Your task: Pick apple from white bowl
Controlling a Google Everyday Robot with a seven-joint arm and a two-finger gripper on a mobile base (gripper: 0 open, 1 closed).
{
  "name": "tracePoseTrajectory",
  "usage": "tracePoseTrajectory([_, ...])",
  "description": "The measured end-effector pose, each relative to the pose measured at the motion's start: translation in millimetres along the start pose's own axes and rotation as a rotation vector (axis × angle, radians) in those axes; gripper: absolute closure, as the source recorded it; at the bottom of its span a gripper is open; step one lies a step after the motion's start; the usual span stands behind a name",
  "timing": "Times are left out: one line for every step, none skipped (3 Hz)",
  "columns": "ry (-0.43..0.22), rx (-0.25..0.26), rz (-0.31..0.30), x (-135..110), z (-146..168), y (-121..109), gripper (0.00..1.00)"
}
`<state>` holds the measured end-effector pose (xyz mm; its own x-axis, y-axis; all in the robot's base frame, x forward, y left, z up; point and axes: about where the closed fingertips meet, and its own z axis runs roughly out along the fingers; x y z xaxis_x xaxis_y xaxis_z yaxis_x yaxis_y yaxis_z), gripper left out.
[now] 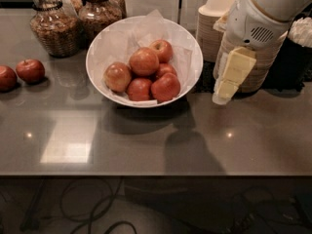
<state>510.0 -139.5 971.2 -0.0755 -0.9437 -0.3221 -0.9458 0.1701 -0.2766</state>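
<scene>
Your gripper (224, 91) hangs beside the bowl (194, 48); I cannot tell its grip. Nudging other apples (165, 87) may roll the apple (144, 61) away.

Dim light, counter (146, 147) glare, gripper (221, 95) (right of white bowl (96, 48)) pale-lit
</scene>
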Motion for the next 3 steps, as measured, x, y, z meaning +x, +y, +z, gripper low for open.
tracePoseTrajectory([-0.012,0.0,-0.015,-10,4,-4,0.0])
tracePoseTrajectory([-0.031,0.02,0.009,-8,9,-7,0.0])
tracePoseTrajectory([-0.131,0.048,0.011,-34,25,-20,0.0])
